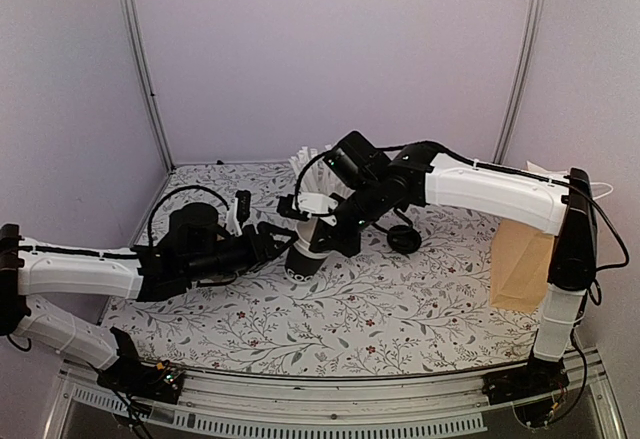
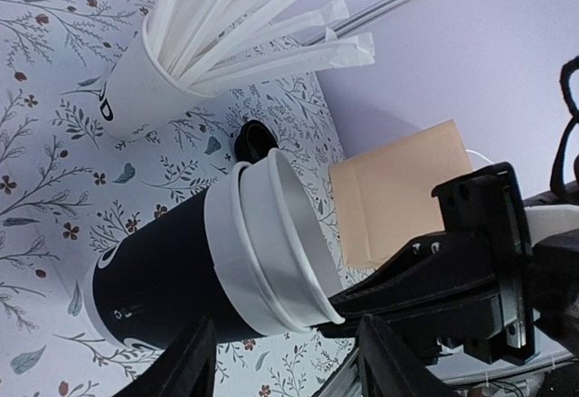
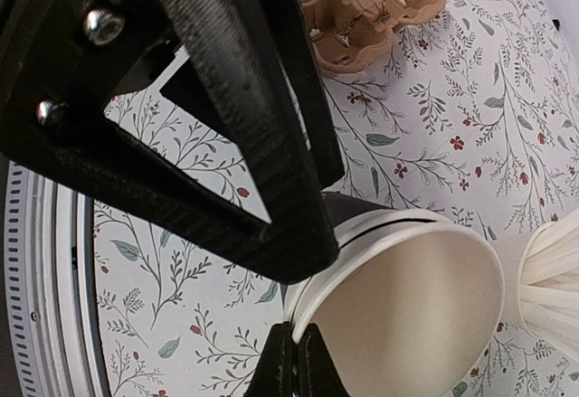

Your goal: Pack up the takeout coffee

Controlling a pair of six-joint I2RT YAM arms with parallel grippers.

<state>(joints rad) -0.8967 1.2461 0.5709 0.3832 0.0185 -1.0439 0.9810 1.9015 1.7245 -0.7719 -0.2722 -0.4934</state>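
The black paper cup (image 1: 300,264) with its white rim is near the middle of the table. My right gripper (image 1: 328,231) is shut on the rim, pinching the cup (image 3: 407,297) wall between its fingertips (image 3: 282,361). In the left wrist view the black cup (image 2: 154,279) lies just ahead of my left gripper (image 2: 288,347), which is open with a finger (image 2: 194,361) on either side, neither touching it. The round black lid (image 1: 405,239) lies on the table to the right, apart from the cup, and shows as the lid (image 2: 253,139) behind the cup.
A white cup of paper-wrapped straws (image 1: 315,174) stands just behind the black cup. A brown paper bag (image 1: 525,264) stands at the right edge by the right arm. The brown pulp cup carrier (image 3: 371,4) lies on the floral table cover (image 1: 400,309).
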